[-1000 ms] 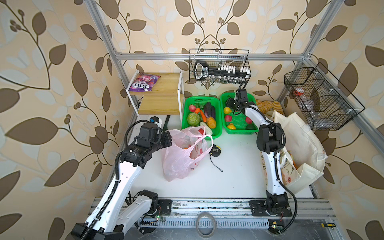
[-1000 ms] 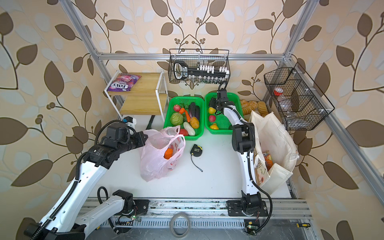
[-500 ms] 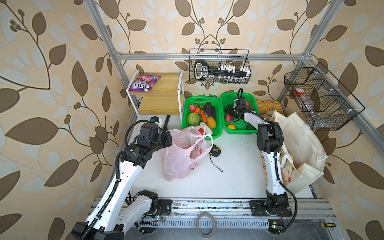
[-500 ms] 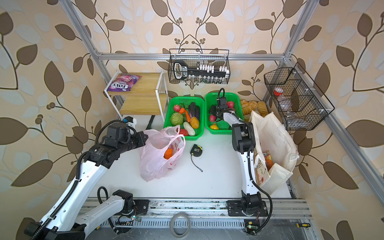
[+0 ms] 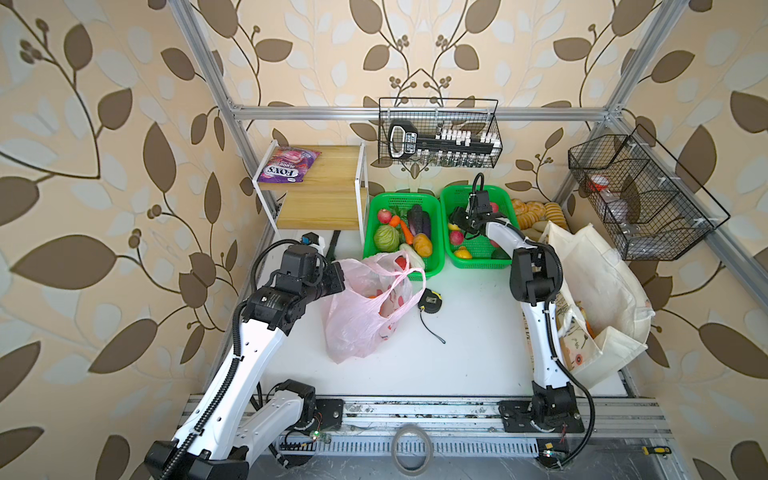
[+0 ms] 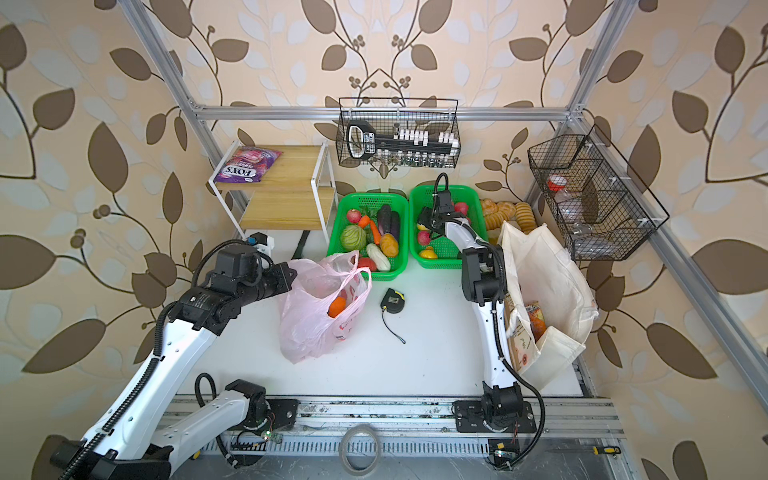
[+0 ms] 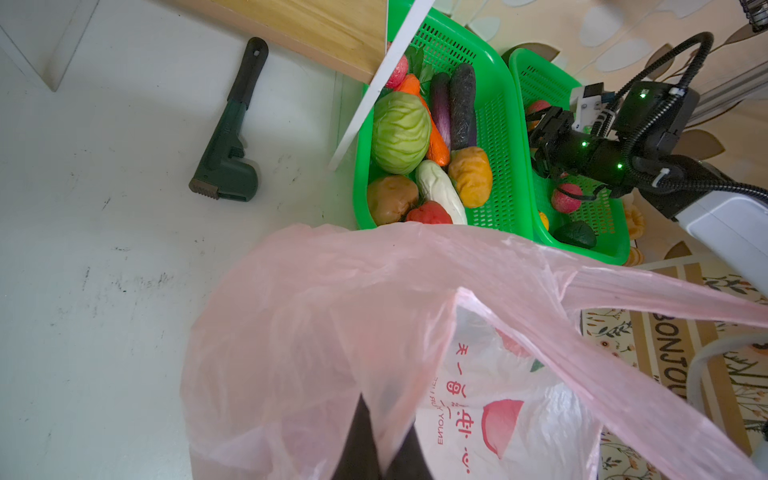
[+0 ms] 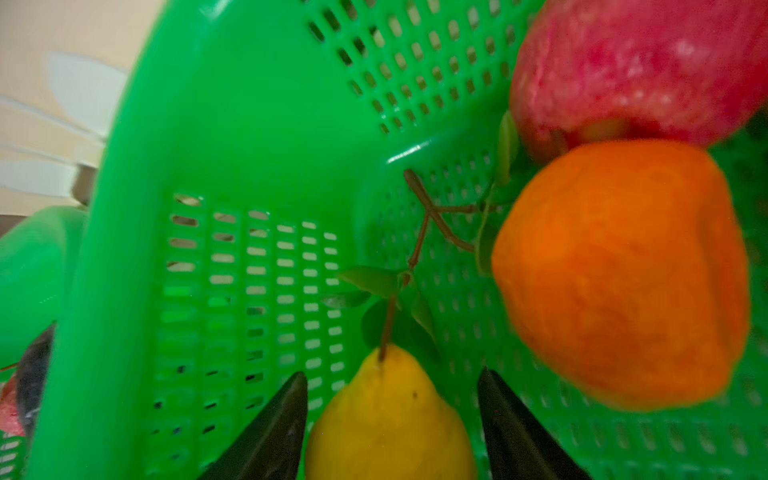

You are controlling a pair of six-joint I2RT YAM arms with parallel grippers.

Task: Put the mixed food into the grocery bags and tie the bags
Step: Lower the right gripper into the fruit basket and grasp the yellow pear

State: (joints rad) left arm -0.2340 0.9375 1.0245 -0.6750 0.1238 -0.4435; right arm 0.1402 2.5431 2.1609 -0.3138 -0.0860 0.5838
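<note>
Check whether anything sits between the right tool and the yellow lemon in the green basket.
Nothing visible does. In the right wrist view the right tool stands open astride the lemon; the orange and the red fruit lie off to one side in the green basket.
</note>
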